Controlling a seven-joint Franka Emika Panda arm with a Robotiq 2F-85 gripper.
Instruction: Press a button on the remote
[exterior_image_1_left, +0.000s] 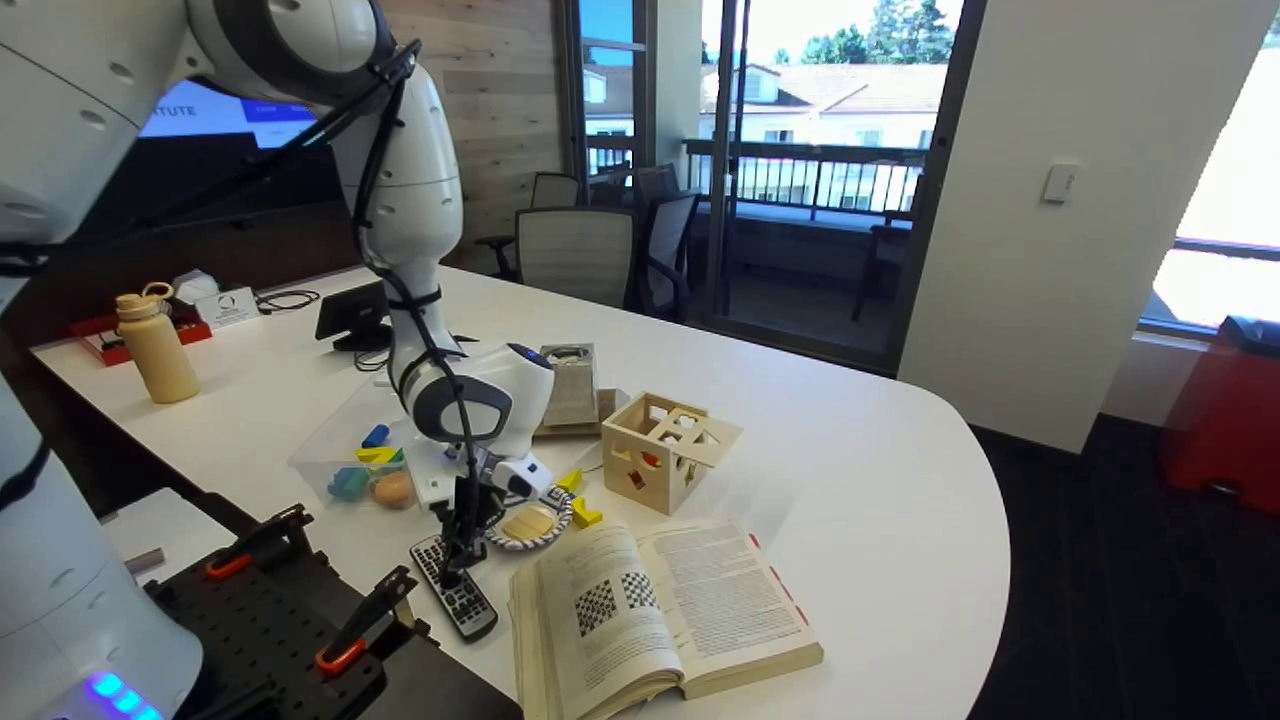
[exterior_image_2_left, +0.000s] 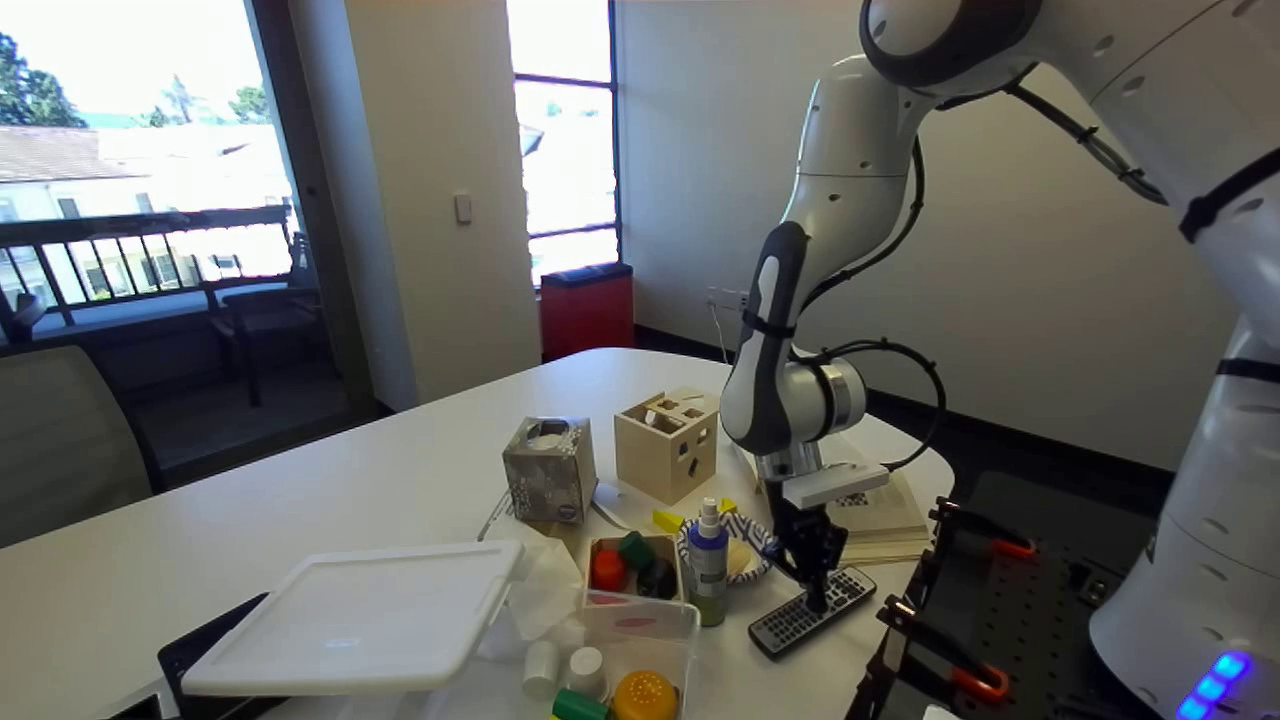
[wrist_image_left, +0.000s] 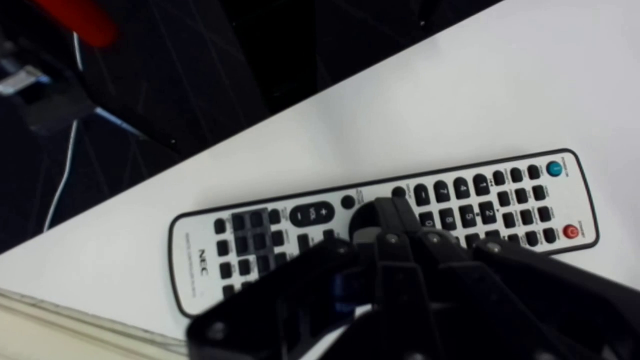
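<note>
The remote (wrist_image_left: 372, 192) lies flat and face up on the white table (wrist_image_left: 425, 110); the gripper (wrist_image_left: 394, 202) is above its middle, fingertips clenched side by side. In the wrist view the table's edge runs aslant to the remote. The NEC-marked end lies nearer that edge, and the strip of tabletop between them widens toward the end bearing the red button (wrist_image_left: 570, 231) and teal button (wrist_image_left: 554, 168). The NEC-marked end also sits near the open book (exterior_image_1_left: 645, 620), the tighter side. Beyond the table's edge, in an exterior view, is the black perforated platform (exterior_image_1_left: 270, 615). The patterned dish (exterior_image_1_left: 566, 512) and the spray bottle (exterior_image_2_left: 708, 570) stand near the remote, apart from it. Past the book, white tabletop extends to a rounded end. In the wrist view the gripper covers part of the round pad (wrist_image_left: 361, 220) and several lower-row keys; whether the fingertips touch a key cannot be told. Small key labels are blurred. The arm (exterior_image_2_left: 850, 140) hides part of the book in an exterior view, where the frame cuts off the clear bin (exterior_image_2_left: 690, 640).
</note>
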